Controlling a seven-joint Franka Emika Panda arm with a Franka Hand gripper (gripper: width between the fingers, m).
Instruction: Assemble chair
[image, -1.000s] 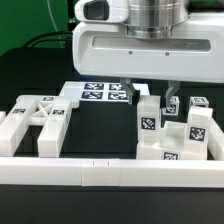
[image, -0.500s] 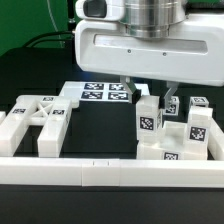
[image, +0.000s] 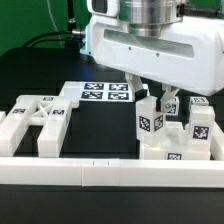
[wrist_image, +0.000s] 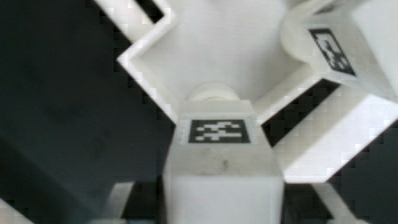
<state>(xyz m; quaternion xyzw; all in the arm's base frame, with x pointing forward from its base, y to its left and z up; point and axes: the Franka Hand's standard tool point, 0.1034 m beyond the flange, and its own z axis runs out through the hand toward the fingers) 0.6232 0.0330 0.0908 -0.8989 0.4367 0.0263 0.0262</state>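
My gripper is shut on a white square post with a tag on its face. The post stands about upright on the flat seat slab at the exterior view's right. A second tagged post stands on the slab to its right. In the wrist view the held post runs straight out from between my fingers. Beyond its tip lie a white forked piece and another tagged piece. The post's foot is hidden, so how it meets the slab cannot be told.
Two white frame pieces with tags lie at the exterior view's left. The marker board lies flat at the back middle. A long white border rail runs along the front.
The gripper has turned in place, and the held post has turned with it. The grip has closed a little.
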